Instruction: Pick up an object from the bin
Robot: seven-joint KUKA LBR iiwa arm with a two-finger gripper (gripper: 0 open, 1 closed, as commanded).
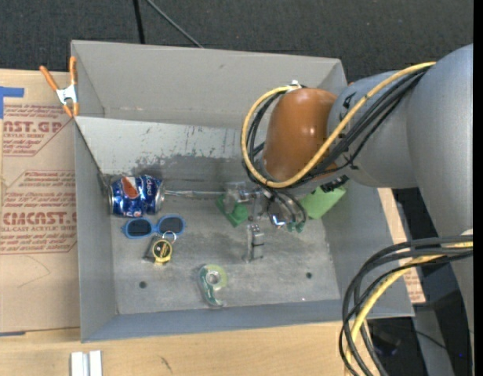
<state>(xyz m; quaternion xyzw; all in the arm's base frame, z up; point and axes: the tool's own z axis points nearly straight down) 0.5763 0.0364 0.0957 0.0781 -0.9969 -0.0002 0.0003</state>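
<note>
One green piece sat nearest the gripper, well right of the can.
Looked like light, stiff, slick plastic; best gripped across its narrow sides. Gripper open or closed: couldn't tell.

Place: a robotics lab or test cell (an experimental rig, by its look).
Machine: a large grey robot arm with an orange wrist cover reaches in from the right.
Wiring: looped yellow and black cables hang beside it.
Setup: a scuffed grey metal bin on a pale wooden worktop, with dark floor beyond.
</note>
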